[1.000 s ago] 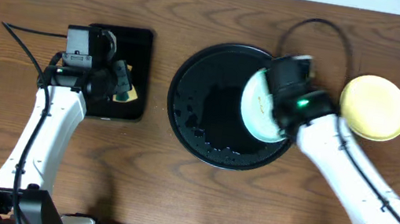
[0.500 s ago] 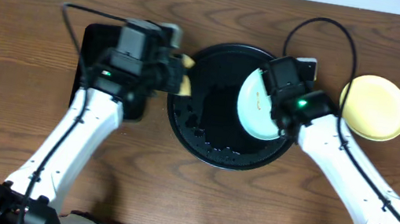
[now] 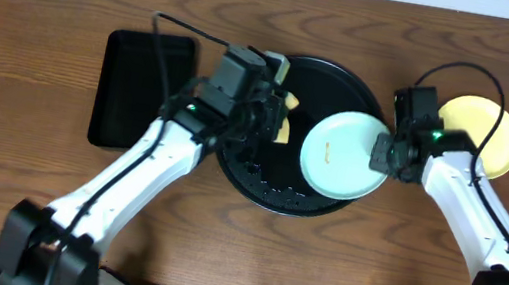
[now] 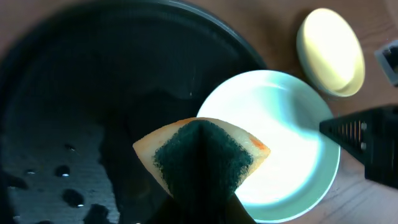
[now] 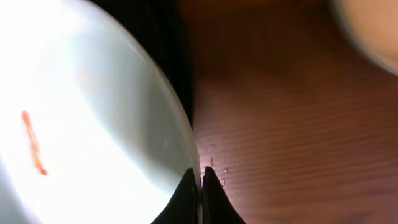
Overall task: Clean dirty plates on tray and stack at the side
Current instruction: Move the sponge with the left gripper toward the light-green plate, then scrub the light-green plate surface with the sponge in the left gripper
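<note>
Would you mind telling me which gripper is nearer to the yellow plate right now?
Right. The right gripper grips the rim of the mint plate beside the yellow plate; the left gripper holds a sponge over the round tray, to the left of the mint plate.

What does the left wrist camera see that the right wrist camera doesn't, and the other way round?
Only the left wrist view shows the sponge, yellow with a green scrubby side, and the water drops on the tray floor.

Only the right wrist view shows the reddish smear on the plate and tiny droplets on the table.

Both show the pale blue plate, the black tray and the wooden table.
</note>
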